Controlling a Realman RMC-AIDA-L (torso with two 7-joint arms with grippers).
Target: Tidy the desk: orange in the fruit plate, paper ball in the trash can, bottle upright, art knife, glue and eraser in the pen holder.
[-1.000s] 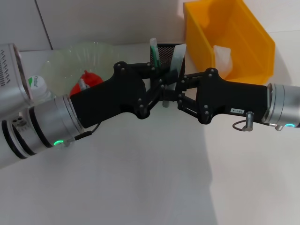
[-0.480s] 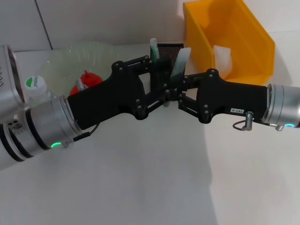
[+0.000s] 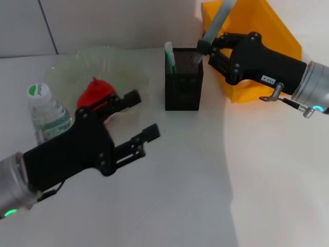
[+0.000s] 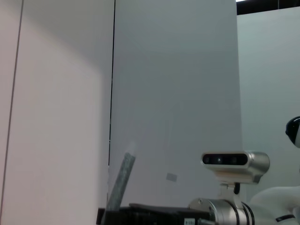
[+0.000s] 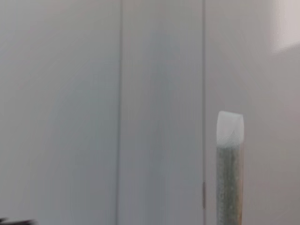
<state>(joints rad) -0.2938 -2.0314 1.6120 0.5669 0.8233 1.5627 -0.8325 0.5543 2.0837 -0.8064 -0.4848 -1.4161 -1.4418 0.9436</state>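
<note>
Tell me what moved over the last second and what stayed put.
The left gripper let go and drew back from the black mesh pen holder, its fingers now open. The right gripper moved back toward the yellow bin, gripping the long grey-green art knife alone. The pen holder, water bottle and fruit plate stayed put.

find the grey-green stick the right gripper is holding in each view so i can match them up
Head view: the stick slants up from the right gripper, above the pen holder.
Left wrist view: the stick rises low in the frame.
Right wrist view: its white-tipped end stands upright.
Shared landmark: the stick's pale tip.
</note>
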